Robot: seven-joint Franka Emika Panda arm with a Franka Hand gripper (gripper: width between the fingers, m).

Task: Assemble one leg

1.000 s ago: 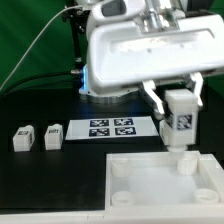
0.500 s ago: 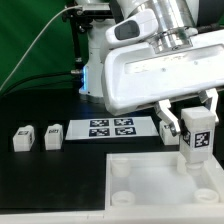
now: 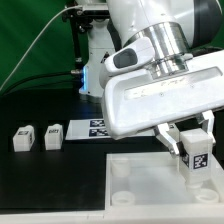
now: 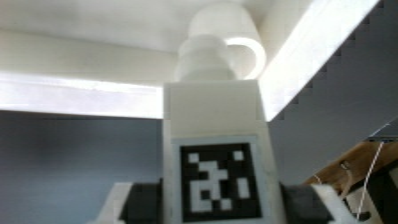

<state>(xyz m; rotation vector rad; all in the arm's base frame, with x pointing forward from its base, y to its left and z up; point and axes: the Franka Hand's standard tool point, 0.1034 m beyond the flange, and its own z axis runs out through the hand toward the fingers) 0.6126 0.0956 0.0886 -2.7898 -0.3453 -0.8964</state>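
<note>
white leg sat pinched in the gripper over the square piece's corner; only the wrist view showed its rounded end, only the exterior view three spare legs.

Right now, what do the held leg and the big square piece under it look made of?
Leg: probably moulded plastic, matte white, uniform surface; its tag looks printed. Square piece: likely the same matte white plastic, with moulded round sockets.
</note>
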